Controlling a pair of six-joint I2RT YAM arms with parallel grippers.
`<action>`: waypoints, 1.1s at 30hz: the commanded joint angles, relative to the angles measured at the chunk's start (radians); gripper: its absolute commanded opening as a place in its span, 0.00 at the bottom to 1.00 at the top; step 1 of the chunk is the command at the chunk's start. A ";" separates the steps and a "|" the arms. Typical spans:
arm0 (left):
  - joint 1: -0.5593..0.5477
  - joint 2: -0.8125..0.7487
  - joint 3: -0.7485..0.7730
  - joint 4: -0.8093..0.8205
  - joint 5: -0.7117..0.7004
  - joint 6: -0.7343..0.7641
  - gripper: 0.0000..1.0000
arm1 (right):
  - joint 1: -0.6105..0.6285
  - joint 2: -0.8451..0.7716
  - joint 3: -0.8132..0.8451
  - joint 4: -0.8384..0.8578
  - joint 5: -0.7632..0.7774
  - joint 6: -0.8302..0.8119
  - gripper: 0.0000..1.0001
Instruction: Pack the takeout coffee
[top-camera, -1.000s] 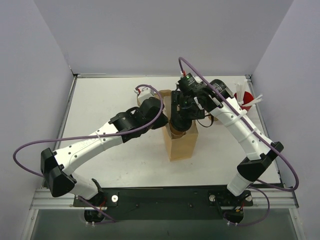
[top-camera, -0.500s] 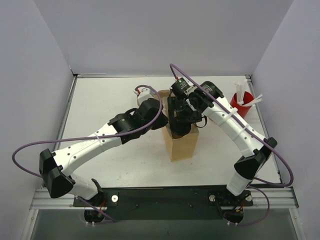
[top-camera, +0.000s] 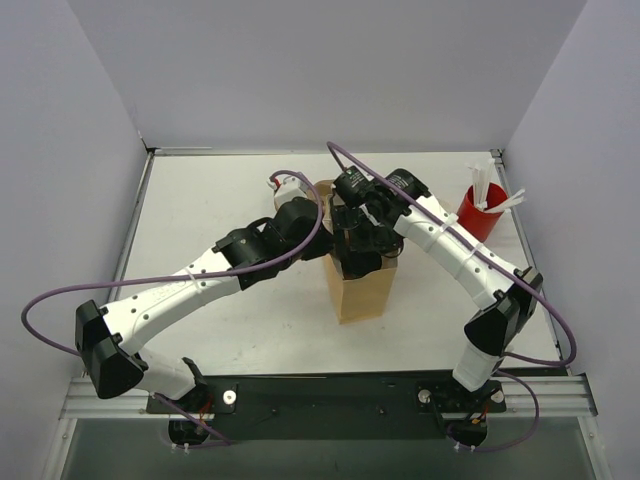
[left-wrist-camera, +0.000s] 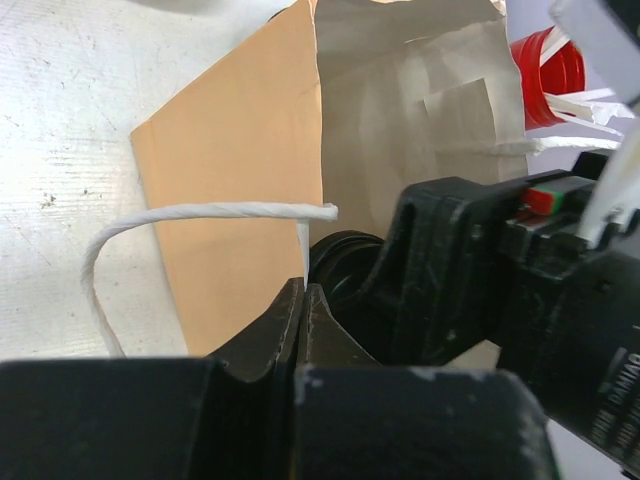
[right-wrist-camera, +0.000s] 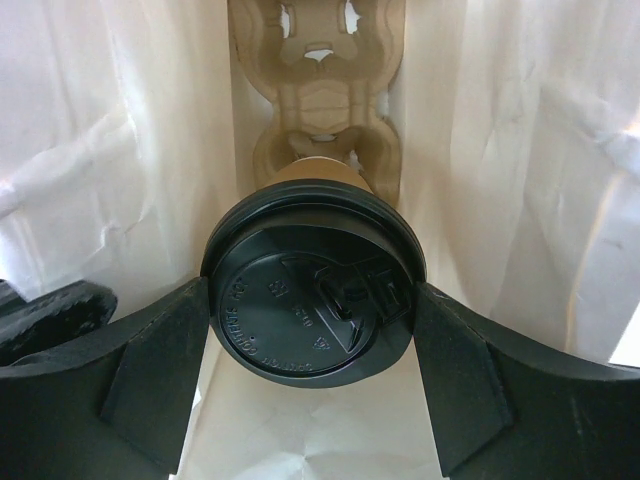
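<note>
The takeout coffee is a tan paper cup (right-wrist-camera: 315, 172) with a round black lid (right-wrist-camera: 310, 300). It hangs inside the brown paper bag (top-camera: 362, 290), which stands upright mid-table. My right gripper (right-wrist-camera: 311, 302) reaches down into the bag's mouth, its fingers (right-wrist-camera: 170, 340) pressed on both sides of the lid. Below the cup, a moulded cardboard carrier (right-wrist-camera: 318, 90) lies on the bag's floor. My left gripper (left-wrist-camera: 305, 292) is shut on the bag's near rim (left-wrist-camera: 303, 250), beside the white twine handle (left-wrist-camera: 200, 212). From above, my right gripper (top-camera: 360, 245) covers the cup.
A red cup (top-camera: 478, 210) with white sticks stands at the back right, close to the right arm. The bag's white inner walls (right-wrist-camera: 520, 180) close in on both sides of the cup. Grey walls enclose the table on three sides.
My right gripper has moved straight down with the coffee, from above the bag's mouth into the bag. The left gripper has kept its hold on the rim.
</note>
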 joint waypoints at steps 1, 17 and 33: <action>0.010 -0.041 -0.007 0.060 0.016 0.019 0.00 | 0.009 0.023 -0.029 -0.014 0.014 -0.019 0.42; 0.024 -0.052 -0.036 0.042 0.007 0.004 0.00 | 0.010 0.022 -0.112 0.017 -0.009 -0.021 0.41; 0.024 -0.052 -0.046 0.044 -0.008 -0.011 0.00 | 0.020 0.006 -0.170 0.040 -0.046 -0.016 0.41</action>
